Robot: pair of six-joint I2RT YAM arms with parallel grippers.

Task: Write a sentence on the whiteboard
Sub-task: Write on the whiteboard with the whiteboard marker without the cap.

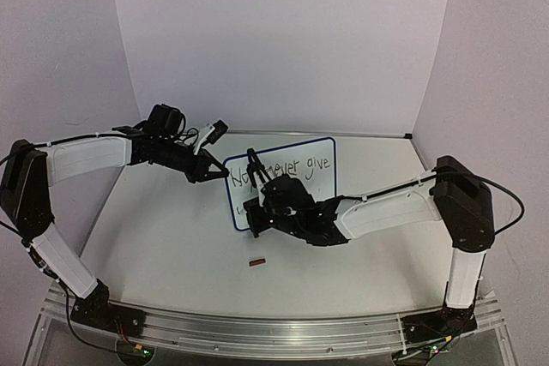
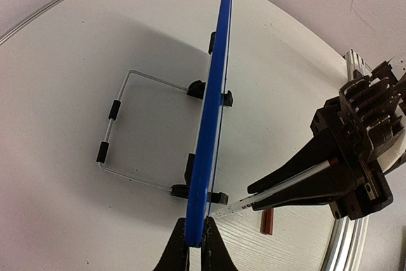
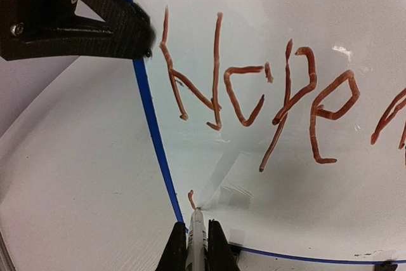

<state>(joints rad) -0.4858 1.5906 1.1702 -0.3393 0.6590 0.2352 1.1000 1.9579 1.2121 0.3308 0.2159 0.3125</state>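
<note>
The whiteboard (image 1: pixel 319 153), white with a blue frame, stands upright on a wire stand (image 2: pixel 120 125). The sentence (image 1: pixel 296 167) reads "Hope never give" in one line. The right wrist view shows "Hope" (image 3: pixel 254 93) in reddish-brown strokes and one short stroke (image 3: pixel 190 198) below it. My left gripper (image 1: pixel 213 171) is shut on the board's left frame edge (image 2: pixel 212 118), jaws either side of it (image 2: pixel 195 240). My right gripper (image 1: pixel 256 210) is shut on a marker (image 3: pixel 196 236), with the tip touching the board's lower left. The marker also shows in the left wrist view (image 2: pixel 279 190).
A small red marker cap (image 1: pixel 256 262) lies on the white table in front of the board, also seen in the left wrist view (image 2: pixel 267 221). The stand's black feet (image 2: pixel 219 197) rest on the table. A metal rail (image 1: pixel 274 327) runs along the near edge.
</note>
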